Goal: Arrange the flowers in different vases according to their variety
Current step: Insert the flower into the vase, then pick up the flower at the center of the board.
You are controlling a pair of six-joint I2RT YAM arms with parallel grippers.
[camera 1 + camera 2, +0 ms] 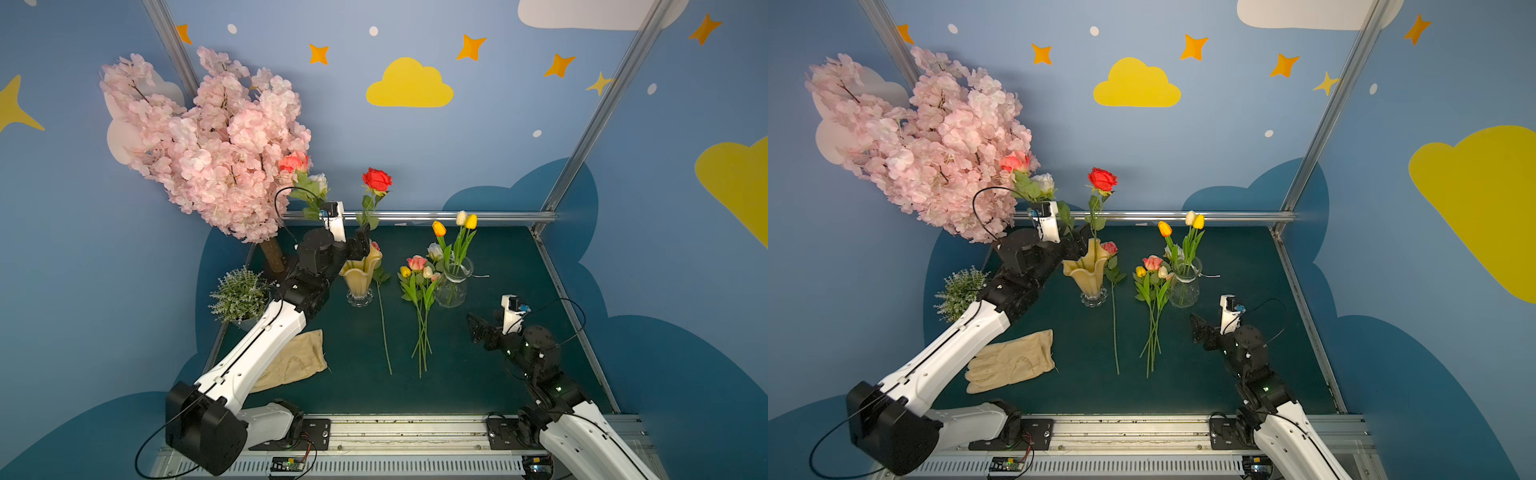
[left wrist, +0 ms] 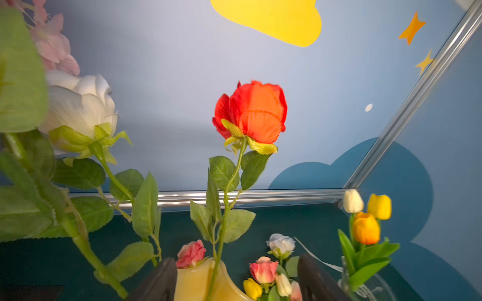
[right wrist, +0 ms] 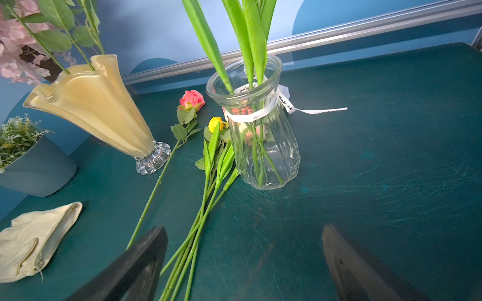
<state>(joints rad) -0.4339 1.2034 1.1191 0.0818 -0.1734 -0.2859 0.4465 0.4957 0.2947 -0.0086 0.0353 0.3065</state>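
the red rose (image 1: 377, 179) stands in the amber vase (image 1: 360, 274), the left jaws spread wide either side of its stem and gripping nothing, so that placement looks done. next the pink rose (image 1: 1109, 248) lying on the table (image 1: 353, 395) beside the vase needs lifting; the right jaws, wide and empty, hang near the loose tulips (image 1: 417, 270).

Glossy, smooth amber glass for the vase (image 3: 91, 104), on a clear lobed glass foot (image 3: 152, 161); clear faceted glass for the jar (image 3: 268, 156), tied with a satiny white ribbon (image 3: 315, 111). Matt, finely scratched teal on the tabletop (image 3: 391, 182); woven cream cloth in the glove (image 3: 34, 239); fabric petals on the rose (image 2: 257, 112). Brushed metal along the far-edge rail (image 3: 339, 35).
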